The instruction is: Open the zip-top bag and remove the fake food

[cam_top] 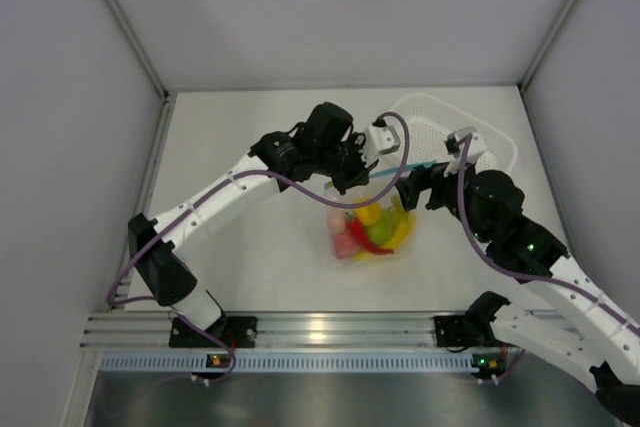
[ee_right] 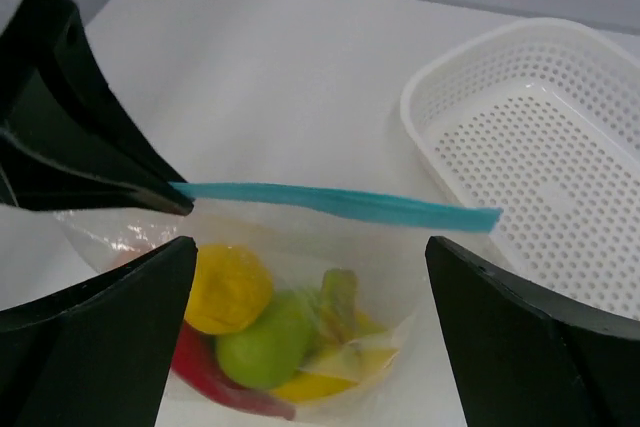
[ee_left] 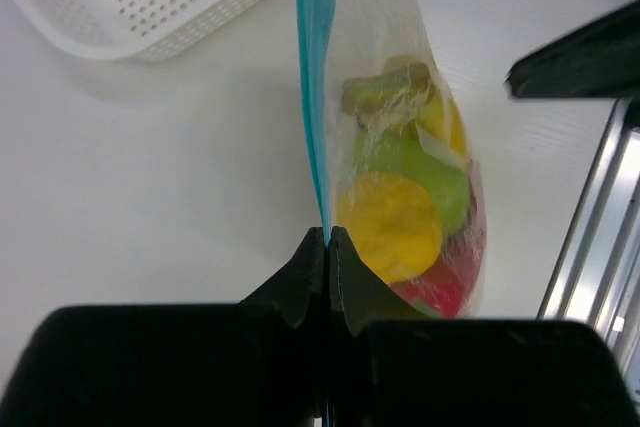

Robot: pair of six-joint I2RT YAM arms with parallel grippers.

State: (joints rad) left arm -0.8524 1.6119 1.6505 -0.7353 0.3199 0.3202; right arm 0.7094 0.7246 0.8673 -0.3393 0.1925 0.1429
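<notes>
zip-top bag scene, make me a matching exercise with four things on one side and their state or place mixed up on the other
Things:
1. left gripper
2. right gripper
3. basket
4. fake food

States or places:
A. jaws wide apart, gripping nothing
B. jaws shut on the blue strip of the zip-top bag
C. inside the clear bag
D. white and perforated, on the table outside the bag

Pairs: 1-B, 2-A, 3-D, 4-C
</notes>
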